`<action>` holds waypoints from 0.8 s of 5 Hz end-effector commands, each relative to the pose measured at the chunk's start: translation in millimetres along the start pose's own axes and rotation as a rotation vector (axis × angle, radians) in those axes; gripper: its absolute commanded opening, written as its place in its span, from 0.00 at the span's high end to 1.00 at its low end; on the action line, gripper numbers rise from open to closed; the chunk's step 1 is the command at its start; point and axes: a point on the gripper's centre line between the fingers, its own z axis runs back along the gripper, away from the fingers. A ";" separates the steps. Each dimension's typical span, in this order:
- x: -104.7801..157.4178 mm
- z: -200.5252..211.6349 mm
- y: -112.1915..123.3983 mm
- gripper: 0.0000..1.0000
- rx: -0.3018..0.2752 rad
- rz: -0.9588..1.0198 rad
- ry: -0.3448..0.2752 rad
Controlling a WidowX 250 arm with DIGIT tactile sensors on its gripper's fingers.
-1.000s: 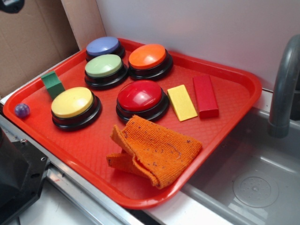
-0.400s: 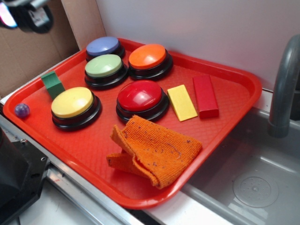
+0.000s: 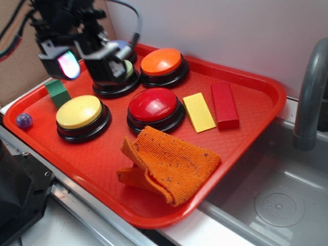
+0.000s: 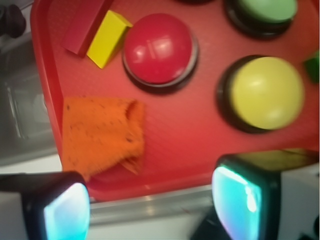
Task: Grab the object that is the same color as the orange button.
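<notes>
Gripper (image 3: 84,61) hangs wide open and empty over the back buttons, well apart from the floppy orange knitted cloth (image 3: 169,164) near the red plastic tray's (image 3: 261,118) front edge. Risk: it might pinch only a loose fold that slips out, or clip the red dome button (image 3: 154,105) crossing over.

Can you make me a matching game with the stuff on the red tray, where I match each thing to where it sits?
Things:
1. orange cloth
2. orange button
3. purple ball
4. yellow block

Places:
A. by the tray's left corner, near the yellow button
B. right beside the red block
C. near the tray's back edge, behind the red button
D. near the tray's front edge, in front of the red button

Pairs: 1-D, 2-C, 3-A, 4-B
</notes>
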 end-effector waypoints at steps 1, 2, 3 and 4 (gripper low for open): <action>8.7 -53.0 -22.6 0.00 0.015 0.033 0.030; 7.2 -74.0 -21.8 0.00 0.049 0.040 0.025; 7.1 -85.2 -17.1 0.00 0.064 0.052 0.045; 6.6 -90.7 -15.1 0.00 0.072 0.063 0.039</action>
